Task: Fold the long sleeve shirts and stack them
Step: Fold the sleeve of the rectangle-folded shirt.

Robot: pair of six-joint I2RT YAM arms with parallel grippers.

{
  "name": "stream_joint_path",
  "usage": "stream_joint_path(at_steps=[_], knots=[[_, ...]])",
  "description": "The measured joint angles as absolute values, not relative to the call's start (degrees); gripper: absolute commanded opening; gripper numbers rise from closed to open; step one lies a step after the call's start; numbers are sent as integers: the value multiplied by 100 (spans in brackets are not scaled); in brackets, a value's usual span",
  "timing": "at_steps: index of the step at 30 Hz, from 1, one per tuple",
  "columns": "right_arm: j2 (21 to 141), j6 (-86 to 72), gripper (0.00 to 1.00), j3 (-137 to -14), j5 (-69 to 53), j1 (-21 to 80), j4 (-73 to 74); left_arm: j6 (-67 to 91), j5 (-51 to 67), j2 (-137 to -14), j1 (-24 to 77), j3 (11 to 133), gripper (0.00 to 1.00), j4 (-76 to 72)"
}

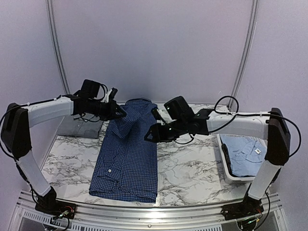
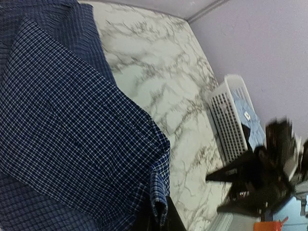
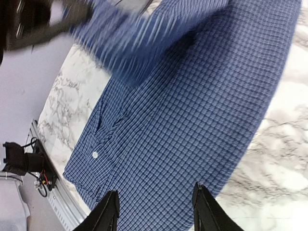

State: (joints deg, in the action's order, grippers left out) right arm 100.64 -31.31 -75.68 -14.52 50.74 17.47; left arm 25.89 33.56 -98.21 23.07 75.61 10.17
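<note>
The dark blue check shirt point(image 1: 126, 161) lies lengthwise on the marble table, its collar end towards the back. My left gripper point(image 1: 121, 112) is shut on a raised fold of its cloth point(image 2: 161, 192) near the top, and that part hangs lifted over the shirt body. My right gripper point(image 1: 148, 136) hovers open well above the shirt's right edge; in the right wrist view its two black fingers point(image 3: 204, 209) stand wide apart with only the flat shirt point(image 3: 192, 110) beneath them. The light blue shirt point(image 1: 245, 150) lies in a white basket point(image 1: 227, 169) at the right. A grey folded cloth point(image 1: 77, 127) sits at the back left.
The white basket's slatted wall point(image 2: 226, 120) stands near the table's right edge. A metal rail point(image 1: 144, 211) runs along the near edge between the arm bases. Purple walls close the back and both sides. Bare marble point(image 1: 187, 163) shows between shirt and basket.
</note>
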Motion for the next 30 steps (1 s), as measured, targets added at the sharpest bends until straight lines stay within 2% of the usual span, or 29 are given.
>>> stream_joint_path(at_steps=[4, 11, 23, 28, 30], knots=[[9931, -3048, 49, -7470, -1181, 4600, 1669, 2596, 3426, -9327, 3061, 6788, 11, 1020], [10106, -2847, 49, -7408, -1138, 4405, 1664, 2587, 3170, -8943, 3498, 5902, 14, 1111], [10278, -2751, 50, -7336, -1212, 4397, 1584, 2534, 2687, -8971, 4211, 5673, 16, 1393], [10278, -2718, 50, -7218, -1210, 4397, 1546, 2456, 2580, -9045, 4303, 5684, 20, 1566], [10278, -2714, 50, -7159, -1208, 4397, 1544, 2440, 2547, -9076, 4362, 5690, 28, 1599]])
